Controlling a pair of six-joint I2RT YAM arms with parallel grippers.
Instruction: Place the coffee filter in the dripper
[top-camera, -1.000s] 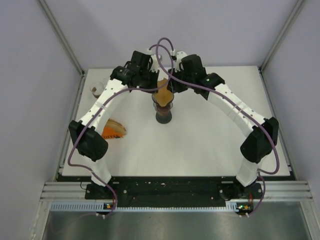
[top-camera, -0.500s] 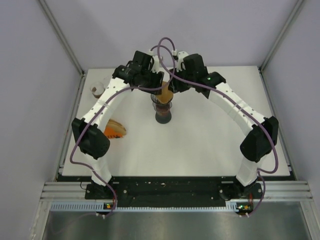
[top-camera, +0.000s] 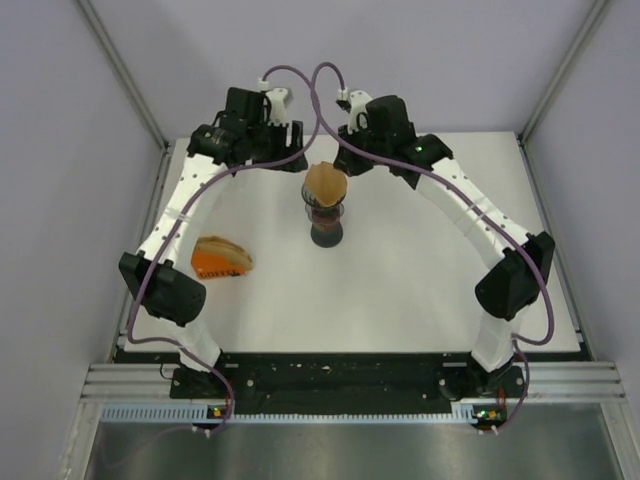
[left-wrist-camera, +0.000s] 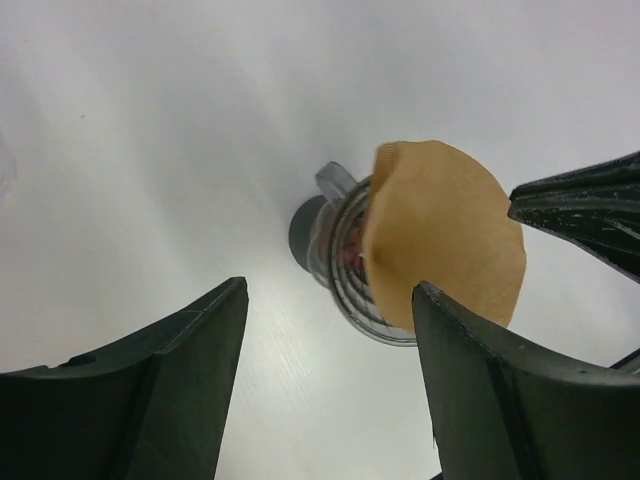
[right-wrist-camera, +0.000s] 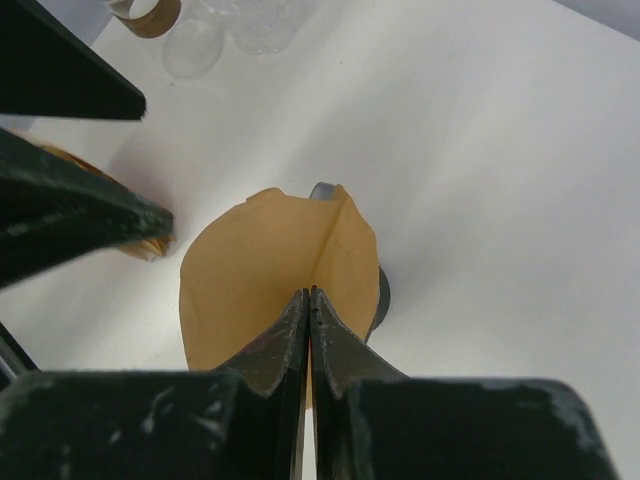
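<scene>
The brown paper coffee filter (top-camera: 325, 182) stands cone-down in the clear ribbed dripper (top-camera: 327, 212), which rests on a dark base at the table's middle back. My left gripper (left-wrist-camera: 330, 285) is open and empty, hanging up and to the left of the dripper (left-wrist-camera: 345, 265), with the filter (left-wrist-camera: 445, 235) beyond its right finger. My right gripper (right-wrist-camera: 310, 292) is shut, its tips above the filter (right-wrist-camera: 250, 275) with the paper behind them, nothing between them. Both wrists sit behind the dripper in the top view.
An orange holder with a stack of filters (top-camera: 222, 257) lies at the left of the table. Small clear cups (right-wrist-camera: 195, 45) and a brown-rimmed one (top-camera: 190, 180) stand at the back left corner. Cage posts border the table's sides.
The left gripper opened, let go of the filter and drew back to the left. The right gripper shut and barely moved. The filter stays in the dripper.
</scene>
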